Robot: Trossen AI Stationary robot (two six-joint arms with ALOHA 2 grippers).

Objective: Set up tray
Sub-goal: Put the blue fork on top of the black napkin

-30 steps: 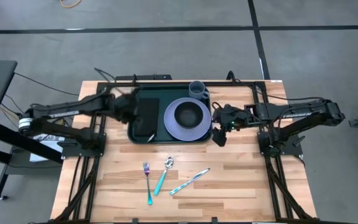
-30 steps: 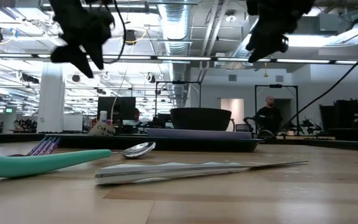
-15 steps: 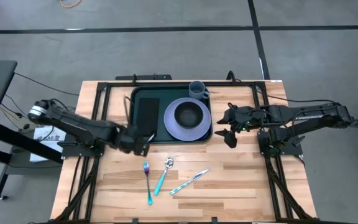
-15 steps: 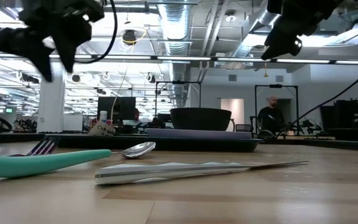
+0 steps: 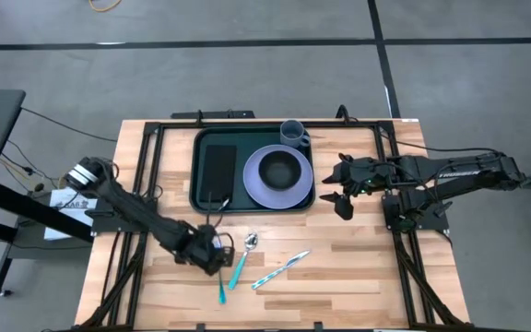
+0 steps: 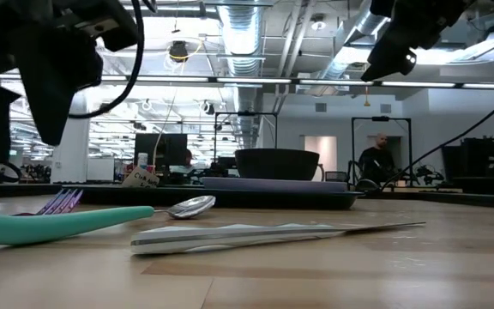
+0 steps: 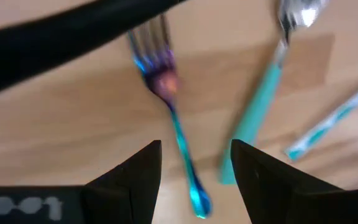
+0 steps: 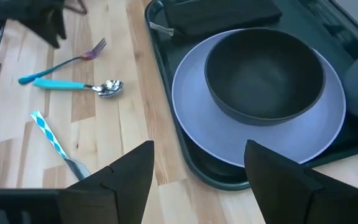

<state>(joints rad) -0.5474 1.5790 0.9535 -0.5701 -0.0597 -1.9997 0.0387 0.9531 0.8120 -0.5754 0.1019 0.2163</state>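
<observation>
The dark green tray (image 5: 194, 166) lies at the table's far middle. It carries a black napkin (image 5: 218, 173), a lavender plate (image 5: 254, 184) with a dark bowl (image 5: 282, 169) on it, and a blue-grey cup (image 5: 292, 132). Toward the near edge, a fork (image 5: 219, 281), a teal-handled spoon (image 5: 240, 266) and a knife (image 5: 282, 269) lie flat on the wood. My left gripper (image 5: 212, 251) hangs open above the fork (image 7: 166, 93), clear of the table in the low view (image 6: 54, 77). My right gripper (image 5: 339, 201) waits open just right of the tray, off the table (image 8: 197, 168).
Bare wood lies left and right of the cutlery and along the near edge. The spoon (image 7: 260, 99) and knife (image 7: 334, 118) lie close beside the fork on its right. A person stands in the room far behind the table (image 6: 374, 159).
My left gripper has swung from over the napkin on the tray's left part toward the near edge and come down over the fork. My right gripper has drawn a little to the right, away from the tray, then stayed. Nothing on the table has shifted.
</observation>
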